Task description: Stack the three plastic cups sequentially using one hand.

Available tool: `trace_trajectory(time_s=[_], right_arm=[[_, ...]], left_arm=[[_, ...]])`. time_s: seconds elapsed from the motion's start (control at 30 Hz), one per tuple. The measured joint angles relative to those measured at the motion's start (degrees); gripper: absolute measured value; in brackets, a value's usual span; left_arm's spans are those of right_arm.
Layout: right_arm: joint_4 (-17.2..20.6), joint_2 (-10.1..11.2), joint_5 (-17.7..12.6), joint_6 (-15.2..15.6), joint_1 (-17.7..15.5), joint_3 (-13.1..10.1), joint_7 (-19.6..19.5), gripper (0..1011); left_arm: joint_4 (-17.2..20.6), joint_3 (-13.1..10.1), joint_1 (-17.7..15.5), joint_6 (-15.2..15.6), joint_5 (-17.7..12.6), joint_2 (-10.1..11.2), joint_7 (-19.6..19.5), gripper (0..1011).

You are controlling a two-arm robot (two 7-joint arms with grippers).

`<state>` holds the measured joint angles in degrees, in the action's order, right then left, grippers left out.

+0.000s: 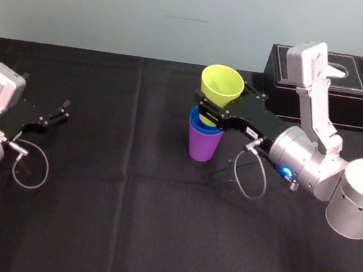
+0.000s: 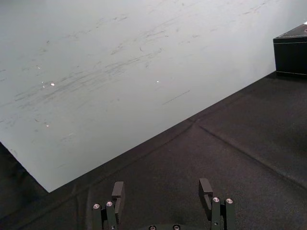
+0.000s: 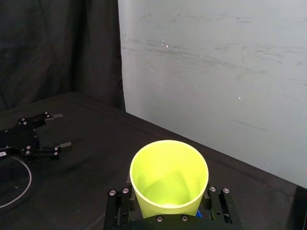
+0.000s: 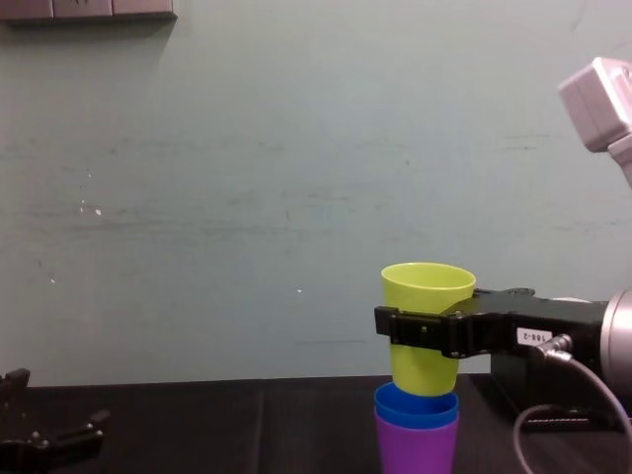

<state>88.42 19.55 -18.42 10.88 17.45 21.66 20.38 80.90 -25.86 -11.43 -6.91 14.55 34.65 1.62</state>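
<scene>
Last cup: the right pincer (image 1: 202, 106) squeezes the yellow-green cup (image 1: 222, 84) right over the blue cup (image 1: 200, 120), which sits inside the purple cup (image 1: 203, 146) near the tabletop's (image 1: 122, 222) far edge. Next it should go straight down, then open. The left pincer (image 1: 60, 111) rests open by the left edge.

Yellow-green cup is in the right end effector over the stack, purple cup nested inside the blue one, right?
Not quite: the chest view shows the blue cup nested inside the purple cup, not the reverse. The right end effector does hold the yellow-green cup over that stack. The left end effector idles far left.
</scene>
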Motion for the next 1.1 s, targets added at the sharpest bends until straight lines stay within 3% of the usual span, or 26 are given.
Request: trace_trajectory(time_s=[1.1], right_arm=[[-6.3, -1.4, 0.4, -0.7, 3.0, 1.1, 0.6, 739]], left_arm=[[0.0, 0.0, 0.0, 0.0, 0.0, 0.0, 0.0, 1011]])
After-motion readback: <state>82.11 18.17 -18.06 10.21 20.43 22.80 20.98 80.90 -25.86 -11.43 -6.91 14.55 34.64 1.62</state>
